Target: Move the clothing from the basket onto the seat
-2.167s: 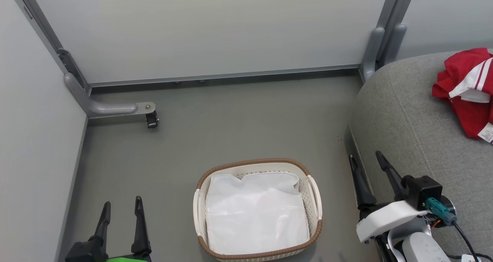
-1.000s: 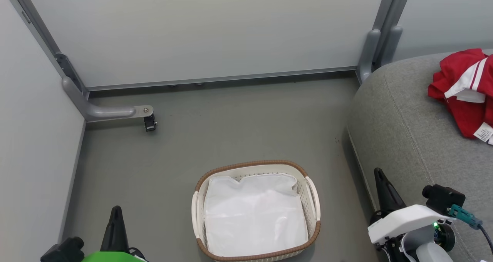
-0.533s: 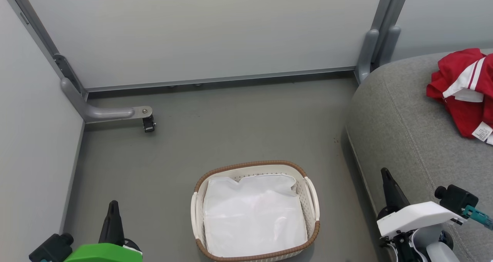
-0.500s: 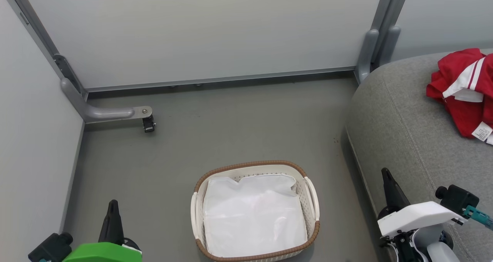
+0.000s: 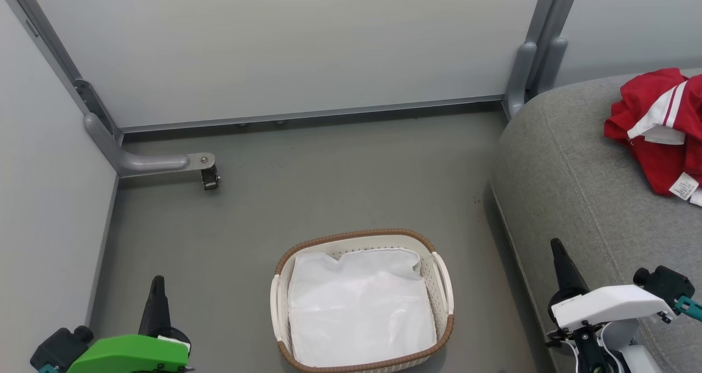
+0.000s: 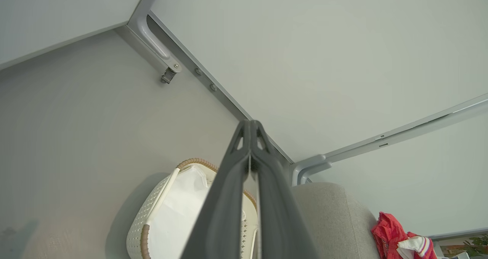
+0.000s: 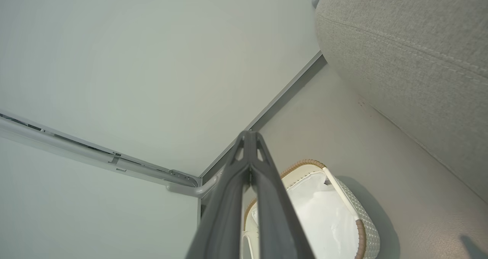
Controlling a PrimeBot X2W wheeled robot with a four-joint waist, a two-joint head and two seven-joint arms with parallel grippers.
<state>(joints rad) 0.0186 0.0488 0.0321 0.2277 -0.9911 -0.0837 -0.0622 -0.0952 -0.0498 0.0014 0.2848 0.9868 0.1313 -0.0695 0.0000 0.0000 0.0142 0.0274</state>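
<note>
Two grippers sit low on either side of the basket [image 5: 356, 235], each with its long dark fingers pressed together tip to tip and nothing caught between them. The left gripper [image 5: 157, 285] points forward over the grey floor [image 5: 329, 186], and the basket stands on that floor off to its right and slightly ahead. The right gripper [image 5: 557, 248] points the same way, with the basket to its left and the rounded front edge of the seat [image 5: 576, 170] just beside it on its right. Inside the basket lies a white liner sheet [image 5: 359, 301], crumpled flat, with no red showing on it. The clothing [image 5: 658, 142] is a bright red heap with white stripes and a small white label [image 5: 683, 186], resting on top of the seat well ahead of the right gripper and further to its right, far from both sets of fingertips. Pale wall panels [image 5: 301, 44] stand beyond both grippers.
</note>
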